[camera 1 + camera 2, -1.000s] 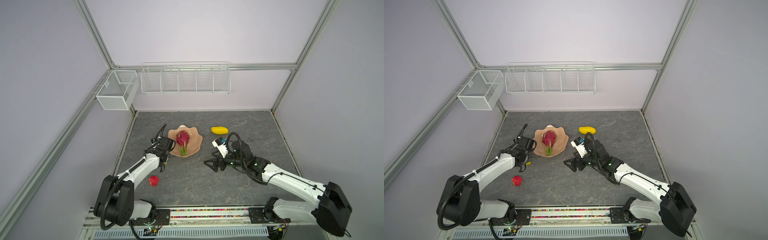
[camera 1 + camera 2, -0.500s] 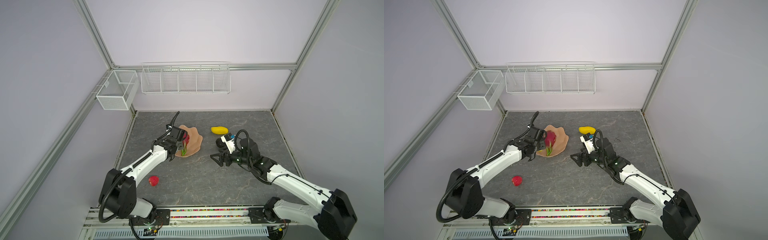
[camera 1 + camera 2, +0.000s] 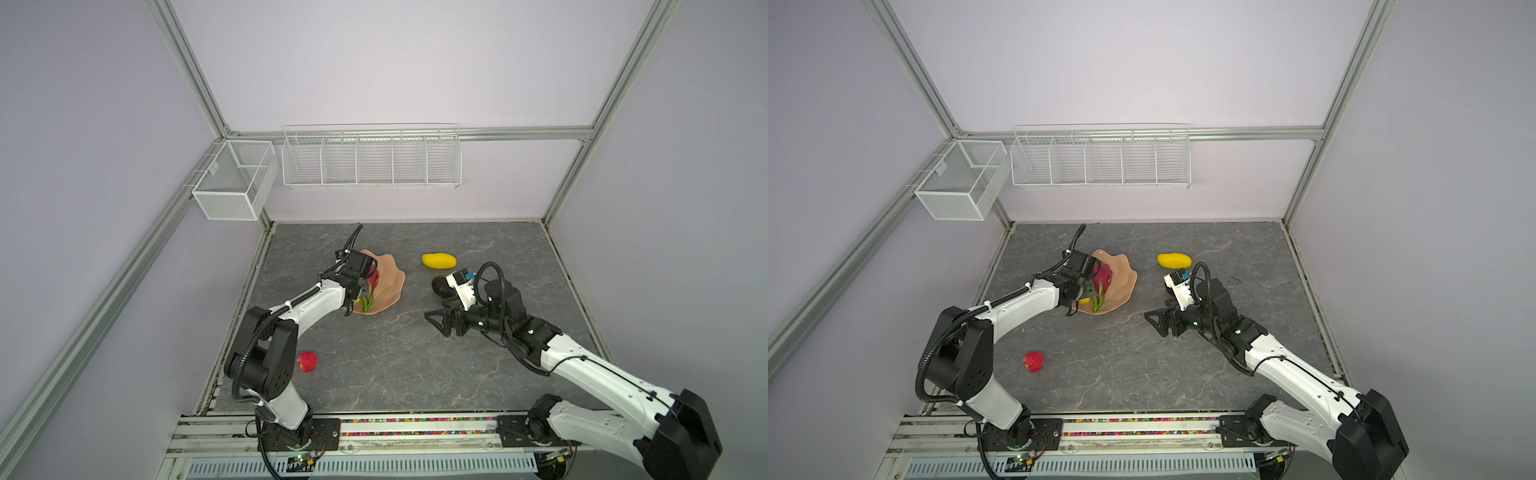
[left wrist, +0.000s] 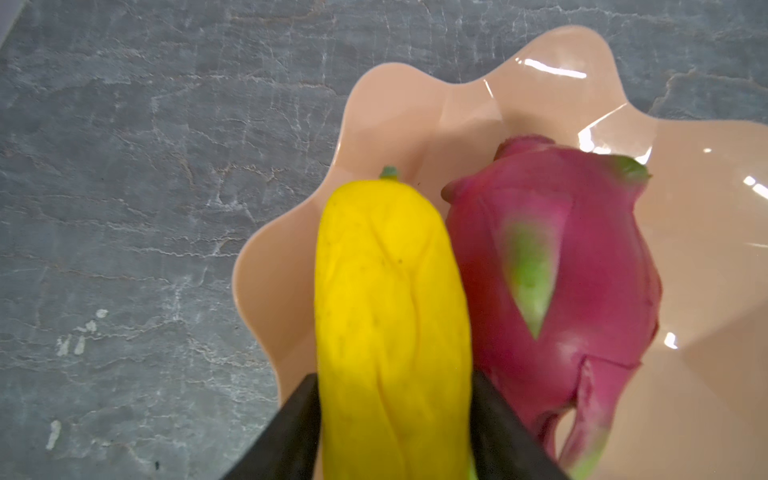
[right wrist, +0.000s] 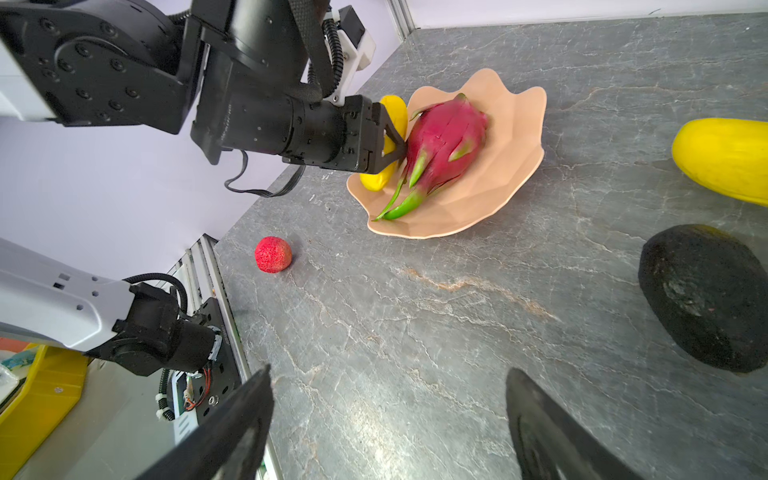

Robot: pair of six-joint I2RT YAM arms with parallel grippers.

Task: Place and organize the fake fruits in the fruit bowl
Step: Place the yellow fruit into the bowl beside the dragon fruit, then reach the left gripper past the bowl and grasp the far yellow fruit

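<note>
The peach-pink fruit bowl (image 4: 415, 120) sits left of centre in both top views, bowl (image 3: 390, 282). A magenta dragon fruit (image 4: 552, 282) lies in it. My left gripper (image 4: 395, 382) is opening around a yellow mango (image 4: 390, 311), which rests along the bowl's edge against the dragon fruit. My right gripper (image 5: 388, 415) stands open above bare tabletop, nothing between its fingers. A blackish avocado (image 5: 706, 295) lies close beside it. A second yellow mango (image 3: 439, 260) lies behind it. A red strawberry (image 3: 307, 361) sits at the front left.
Two white wire baskets (image 3: 372, 156) hang on the back and left walls. The left arm (image 3: 307, 305) stretches from the front rail to the bowl. The right arm (image 3: 582, 365) crosses the front right of the grey tabletop (image 3: 374, 365).
My left gripper carried the yellow mango from beside the bowl's left rim into the bowl, next to the dragon fruit. My right gripper moved a little to the right, toward the avocado.
</note>
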